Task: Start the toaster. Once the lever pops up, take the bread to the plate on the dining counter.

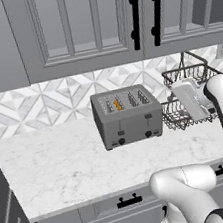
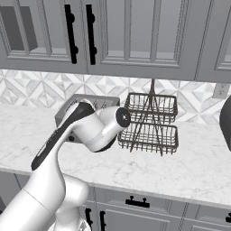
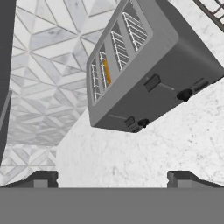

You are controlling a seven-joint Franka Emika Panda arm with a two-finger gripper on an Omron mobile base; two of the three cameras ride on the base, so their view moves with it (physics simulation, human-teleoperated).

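The grey four-slot toaster (image 1: 127, 115) stands on the marble counter against the tiled wall. It also shows tilted in the hand view (image 3: 148, 65). An orange-brown edge of bread (image 1: 117, 104) (image 3: 107, 72) sits in the second slot from the left. On the front, the left lever (image 1: 121, 133) sits lower in its track than the right lever (image 1: 148, 116). My gripper (image 3: 112, 179) is open with nothing between its fingertips. Its white hand (image 1: 189, 101) hovers right of the toaster, clear of it. The plate and the dining counter are out of view.
A two-tier wire basket rack (image 2: 151, 122) stands on the counter just right of the toaster, behind my hand. Grey wall cabinets with black handles (image 1: 135, 16) hang overhead. A dark object (image 2: 226, 122) sits at the far right. Bare marble (image 1: 66, 166) lies in front of the toaster.
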